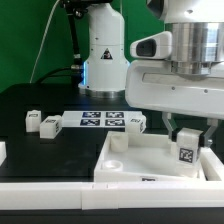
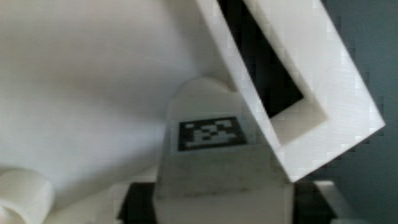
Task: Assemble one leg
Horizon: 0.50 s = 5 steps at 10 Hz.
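My gripper (image 1: pixel 188 138) is shut on a leg (image 1: pixel 186 151), a small white block with a black-and-white tag. It holds the leg upright over the near right corner of the large white square panel (image 1: pixel 143 160). In the wrist view the leg (image 2: pixel 214 140) fills the middle between the two dark fingers (image 2: pixel 139 203), tag facing the camera. The gripper (image 2: pixel 222 205) hangs above the panel (image 2: pixel 89 80), with a round corner socket (image 2: pixel 18 192) close by. I cannot tell whether the leg's lower end touches the panel.
Three more tagged legs (image 1: pixel 33 120) (image 1: pixel 50 125) (image 1: pixel 136 121) lie on the black table beside the marker board (image 1: pixel 100 120). A white rail (image 1: pixel 50 190) runs along the front edge. The white robot base (image 1: pixel 105 55) stands behind.
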Tool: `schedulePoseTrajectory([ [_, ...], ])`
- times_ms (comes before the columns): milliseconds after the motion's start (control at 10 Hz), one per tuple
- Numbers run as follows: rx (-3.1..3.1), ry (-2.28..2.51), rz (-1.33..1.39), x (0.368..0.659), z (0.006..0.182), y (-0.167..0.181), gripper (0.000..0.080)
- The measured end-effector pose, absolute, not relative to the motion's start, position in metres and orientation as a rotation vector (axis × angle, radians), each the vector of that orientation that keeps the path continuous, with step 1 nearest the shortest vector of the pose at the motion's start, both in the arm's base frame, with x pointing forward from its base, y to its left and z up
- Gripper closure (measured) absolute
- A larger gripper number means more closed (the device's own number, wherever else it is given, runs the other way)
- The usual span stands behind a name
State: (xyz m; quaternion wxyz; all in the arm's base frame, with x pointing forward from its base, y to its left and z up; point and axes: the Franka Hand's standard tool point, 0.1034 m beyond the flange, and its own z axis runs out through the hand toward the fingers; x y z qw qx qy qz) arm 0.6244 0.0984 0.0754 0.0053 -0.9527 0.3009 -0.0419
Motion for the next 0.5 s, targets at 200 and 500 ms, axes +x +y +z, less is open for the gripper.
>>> schedulePoseTrajectory([
  [200,-2.987,0.933,-0.132,0.6244,0.0753,0.0982,0.0499],
  [500,-2.987,0.933,-0.131,0.6242,0.0746,0.0982,0.0237],
])
